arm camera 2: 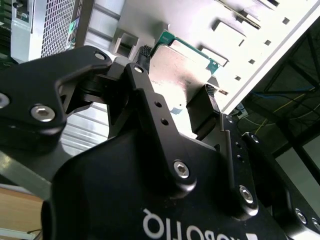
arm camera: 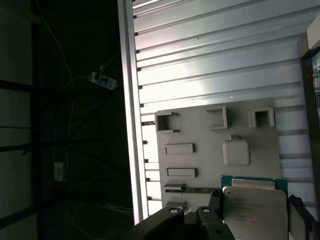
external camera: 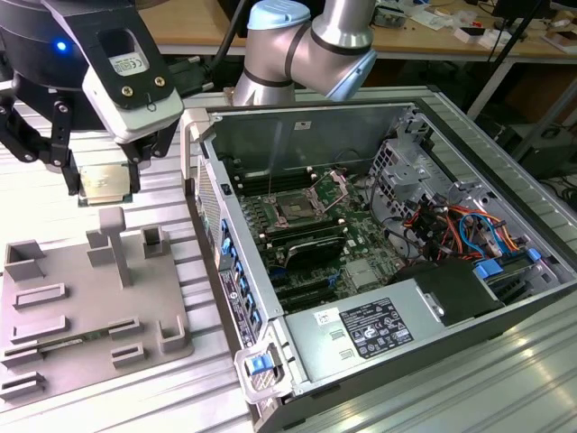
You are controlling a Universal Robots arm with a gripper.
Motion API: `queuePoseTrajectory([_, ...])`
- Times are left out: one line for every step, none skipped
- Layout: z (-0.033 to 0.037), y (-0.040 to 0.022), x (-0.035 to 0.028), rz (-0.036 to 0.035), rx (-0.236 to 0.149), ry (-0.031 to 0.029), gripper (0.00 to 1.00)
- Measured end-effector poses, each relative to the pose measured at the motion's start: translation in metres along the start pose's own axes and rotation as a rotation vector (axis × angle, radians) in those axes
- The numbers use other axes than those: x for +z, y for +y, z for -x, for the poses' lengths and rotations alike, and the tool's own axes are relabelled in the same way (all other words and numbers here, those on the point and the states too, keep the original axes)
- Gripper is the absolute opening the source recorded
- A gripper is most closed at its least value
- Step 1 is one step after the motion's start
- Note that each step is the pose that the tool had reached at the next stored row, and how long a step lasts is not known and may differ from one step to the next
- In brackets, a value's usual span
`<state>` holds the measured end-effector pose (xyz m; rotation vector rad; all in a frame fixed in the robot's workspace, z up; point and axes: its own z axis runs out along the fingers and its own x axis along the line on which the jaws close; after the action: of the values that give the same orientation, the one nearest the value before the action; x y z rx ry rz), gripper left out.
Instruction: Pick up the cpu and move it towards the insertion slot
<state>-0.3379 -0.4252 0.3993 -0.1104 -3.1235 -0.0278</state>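
Note:
The cpu point(external camera: 106, 183), a small flat square chip with a pale metal top and green edge, hangs in the air above the far end of the grey tray point(external camera: 54, 311) at the exterior view's left. My gripper point(external camera: 104, 180) is shut on it, one black finger on each side. Both wrist views show the cpu point(arm camera 2: 180, 75) point(arm camera: 254, 210) clamped between the fingers point(arm camera 2: 142, 60), with the tray point(arm camera: 200, 132) below. The insertion slot point(external camera: 296, 207), a dark square socket with its metal frame swung up, lies on the green board inside the open computer case, well toward the exterior view's right of the gripper.
The case's upright side wall point(external camera: 212, 194) stands between the gripper and the board. Raised grey blocks point(external camera: 113, 244) stick up from the tray. Black memory slots point(external camera: 311, 248), cables point(external camera: 451, 225) and a power supply point(external camera: 370, 329) crowd the case. Ribbed aluminium table point(external camera: 36, 194) lies underneath.

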Motion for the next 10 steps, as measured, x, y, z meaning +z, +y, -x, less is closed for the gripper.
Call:
queuePoseTrajectory([0.0004, 0.0, 0.0, 0.0, 0.0, 0.0, 0.55])
queuePoseTrajectory([0.0011, 0.0001, 0.0, 0.0, 0.0, -0.0001, 0.55])
queuePoseTrajectory([0.0016, 0.0001, 0.0, 0.0, 0.0, 0.0, 0.55])
queuePoseTrajectory([0.0021, 0.0001, 0.0, 0.0, 0.0, 0.0, 0.55])
queuePoseTrajectory([0.0026, 0.0002, 0.0, 0.0, 0.0, 0.0, 0.55])
queuePoseTrajectory([0.003, 0.0002, 0.0, 0.0, 0.0, 0.0, 0.55])
queuePoseTrajectory([0.0037, 0.0003, -0.0001, 0.0, 0.0, 0.0, 0.55])
queuePoseTrajectory([0.004, 0.0003, -0.0001, 0.0, 0.0, 0.0, 0.55])
queuePoseTrajectory([0.0044, 0.0003, 0.0, 0.0, 0.0, 0.0, 0.55])
queuePoseTrajectory([0.0051, 0.0004, -0.0001, 0.0, 0.0, 0.0, 0.55])
